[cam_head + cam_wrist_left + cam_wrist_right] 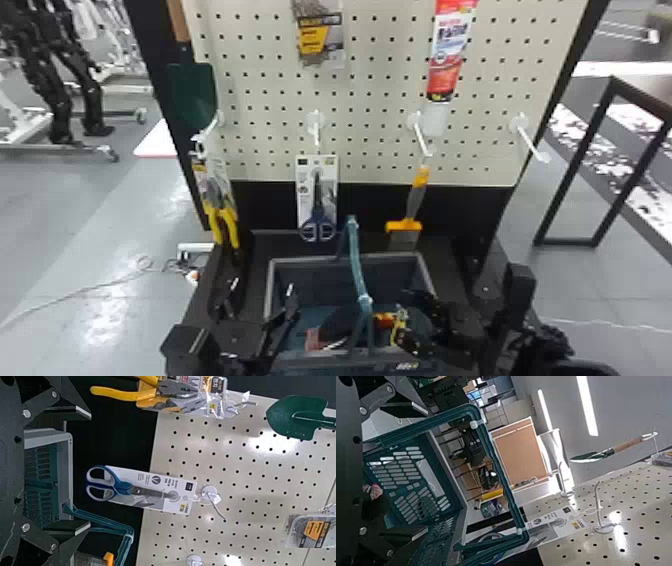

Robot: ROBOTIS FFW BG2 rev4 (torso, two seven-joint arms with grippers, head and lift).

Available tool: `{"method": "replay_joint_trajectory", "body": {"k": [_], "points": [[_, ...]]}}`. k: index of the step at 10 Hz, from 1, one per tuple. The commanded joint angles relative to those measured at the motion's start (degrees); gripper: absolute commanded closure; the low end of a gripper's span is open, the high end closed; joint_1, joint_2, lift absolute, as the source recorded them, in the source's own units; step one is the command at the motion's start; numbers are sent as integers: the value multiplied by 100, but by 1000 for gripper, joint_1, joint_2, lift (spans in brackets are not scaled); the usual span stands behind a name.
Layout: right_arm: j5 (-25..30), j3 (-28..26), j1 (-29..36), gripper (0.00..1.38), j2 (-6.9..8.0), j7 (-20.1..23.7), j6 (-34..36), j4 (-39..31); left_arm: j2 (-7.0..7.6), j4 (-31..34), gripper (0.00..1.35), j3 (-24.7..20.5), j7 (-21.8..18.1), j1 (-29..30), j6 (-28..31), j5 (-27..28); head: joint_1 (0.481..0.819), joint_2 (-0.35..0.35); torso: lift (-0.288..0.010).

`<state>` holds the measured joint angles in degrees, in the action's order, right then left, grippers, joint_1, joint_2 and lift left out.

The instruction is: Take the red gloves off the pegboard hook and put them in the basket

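Black left gripper (263, 286), jaws spread wide, right gripper (401, 314) likewise, near basket (395, 257)

The cream rectangular pegboard (237, 467) has smooth face, quite glossy where light falls. Along its left edge, the dark green pointed trowel (192, 92) looks smooth, with a matt wooden handle. By its lower edge, the blue-handled scissors (128, 489) have plastic grips, on a white paper-like card (178, 489). The teal, grey-rimmed rectangular basket (390, 256) looks plastic
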<state>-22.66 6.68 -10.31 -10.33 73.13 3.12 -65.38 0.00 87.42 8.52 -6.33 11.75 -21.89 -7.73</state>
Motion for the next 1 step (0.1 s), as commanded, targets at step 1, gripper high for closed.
{"method": "replay_joint_trajectory", "body": {"k": [1], "points": [[-27,0,12,257,-4,-9,-22,-1,-15,12,320,0,0,2,9,0,549,0,-100]]}}
